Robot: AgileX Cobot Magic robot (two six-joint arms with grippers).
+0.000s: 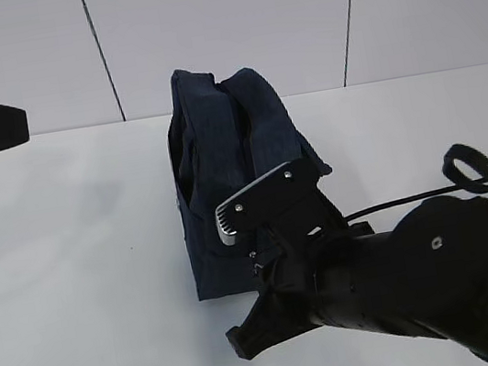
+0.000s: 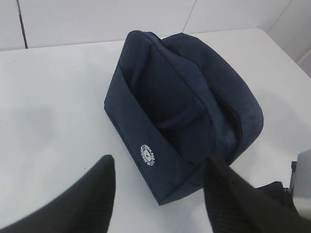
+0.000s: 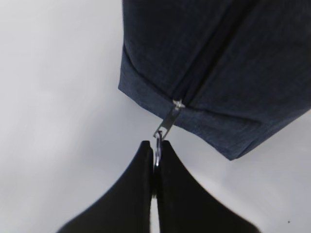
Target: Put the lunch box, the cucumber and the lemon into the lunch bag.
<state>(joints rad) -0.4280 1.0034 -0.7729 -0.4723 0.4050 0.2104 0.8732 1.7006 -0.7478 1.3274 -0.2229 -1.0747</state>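
From the outside, the lunch bag (image 1: 232, 194) stands on the white surface (image 1: 76, 293), and the right pincer (image 1: 258, 260) reaches its near end. The left pincer (image 2: 160, 194) hangs spread off to the side of the bag, probably waiting. Up close, the right pincer is pinching the zipper pull (image 3: 165, 125), likely to work the zipper.

A small round white emblem (image 2: 149, 156) is printed on the navy lunch bag (image 2: 184, 97), low on its side panel. Its ring of lettering is too small to read.
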